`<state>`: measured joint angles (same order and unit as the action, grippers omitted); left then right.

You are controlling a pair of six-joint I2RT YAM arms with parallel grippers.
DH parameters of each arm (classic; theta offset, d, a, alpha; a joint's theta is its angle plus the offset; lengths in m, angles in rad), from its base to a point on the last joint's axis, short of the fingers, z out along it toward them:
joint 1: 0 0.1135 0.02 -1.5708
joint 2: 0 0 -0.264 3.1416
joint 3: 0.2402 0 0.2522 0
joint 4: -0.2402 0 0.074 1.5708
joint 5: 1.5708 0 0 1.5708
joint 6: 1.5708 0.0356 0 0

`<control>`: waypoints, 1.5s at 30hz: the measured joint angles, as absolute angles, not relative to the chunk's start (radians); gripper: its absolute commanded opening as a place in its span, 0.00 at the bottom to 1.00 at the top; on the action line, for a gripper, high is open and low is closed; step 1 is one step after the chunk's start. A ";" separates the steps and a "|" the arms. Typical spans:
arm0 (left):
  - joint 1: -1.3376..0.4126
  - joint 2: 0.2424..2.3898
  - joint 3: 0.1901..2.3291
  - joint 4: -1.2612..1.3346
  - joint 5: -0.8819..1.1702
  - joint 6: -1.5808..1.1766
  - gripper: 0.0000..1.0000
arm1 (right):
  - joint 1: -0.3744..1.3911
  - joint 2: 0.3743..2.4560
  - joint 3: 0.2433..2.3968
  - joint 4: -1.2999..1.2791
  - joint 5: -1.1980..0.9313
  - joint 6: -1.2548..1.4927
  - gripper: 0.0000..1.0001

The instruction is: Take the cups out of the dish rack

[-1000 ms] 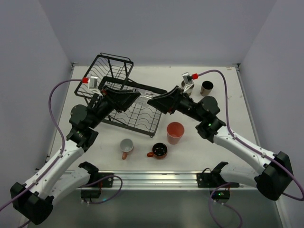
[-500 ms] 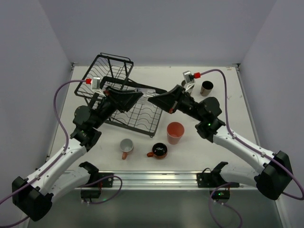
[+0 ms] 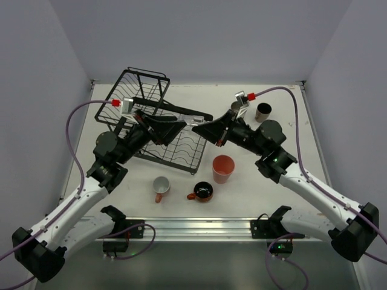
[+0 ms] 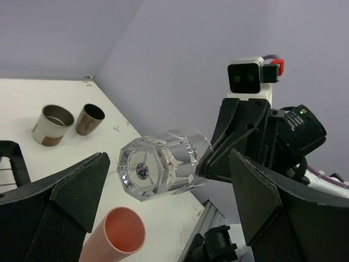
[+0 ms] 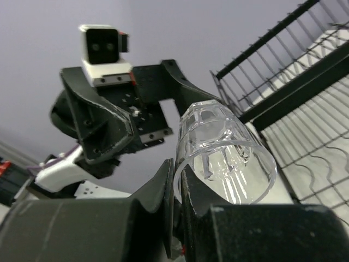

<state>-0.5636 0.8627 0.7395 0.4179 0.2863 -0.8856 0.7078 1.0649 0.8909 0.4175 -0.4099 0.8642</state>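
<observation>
A clear glass (image 3: 191,124) hangs on its side above the dish rack (image 3: 143,85), between the two arms. My right gripper (image 5: 178,180) is shut on the glass (image 5: 224,146), pinching its rim wall between both fingers. My left gripper (image 4: 170,159) stands wide open, its fingers either side of the glass (image 4: 161,165) and clear of it. The glass's faceted base faces the left wrist camera. In the top view the left gripper (image 3: 175,127) and the right gripper (image 3: 198,127) point at each other.
On the table stand a salmon-pink tumbler (image 3: 222,168), an orange-red mug with a dark inside (image 3: 202,191) and a light grey mug (image 3: 161,186). A cream-and-brown cup (image 4: 52,124) and a small brown cup (image 3: 263,112) stand at the back right.
My right gripper has shut on the glass's rim. My left gripper has opened and let go of the glass.
</observation>
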 measured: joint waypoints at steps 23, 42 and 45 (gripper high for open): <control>-0.564 0.346 0.864 -0.295 0.022 -0.333 1.00 | 0.366 1.382 1.355 -0.789 0.105 0.275 0.00; -0.564 0.248 0.696 -0.355 -0.068 -0.284 1.00 | 0.344 1.636 1.393 -0.844 0.191 0.238 0.00; -0.564 0.248 0.689 -0.354 -0.068 -0.284 1.00 | 0.343 1.652 1.397 -0.841 0.191 0.231 0.00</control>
